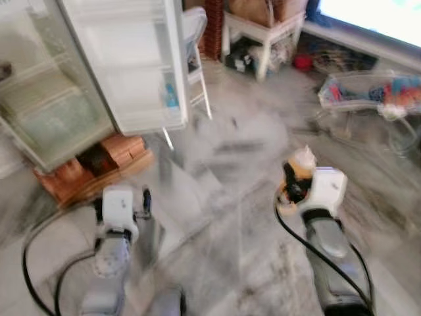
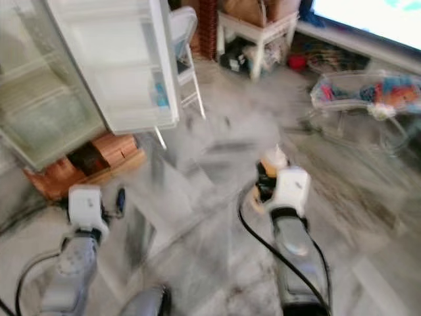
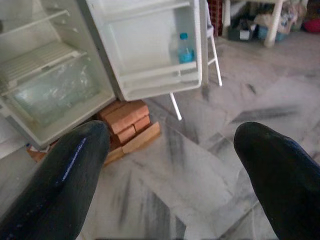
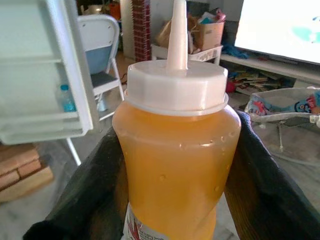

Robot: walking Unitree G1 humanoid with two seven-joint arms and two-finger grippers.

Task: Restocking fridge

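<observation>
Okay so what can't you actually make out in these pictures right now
- Squeeze bottle label: cut off by the bottom edge in the right wrist view; both eye views too blurred to read it.
- Fridge upper shelves: cut off by the top edge in the eye views and the left wrist view.
- Small blue bottle in the fridge door: label too small to read.
- Print on the baby bouncer: motion blur in the eye views.

Was a lived-in home: open fridge (image 1: 99, 72) propped on bricks (image 1: 92, 168) over marble-patterned floor (image 1: 237, 217), folding chair (image 4: 100, 55), cluttered white side table (image 1: 263, 33), baby bouncer (image 1: 368, 95), bright screen (image 4: 280, 25).
</observation>
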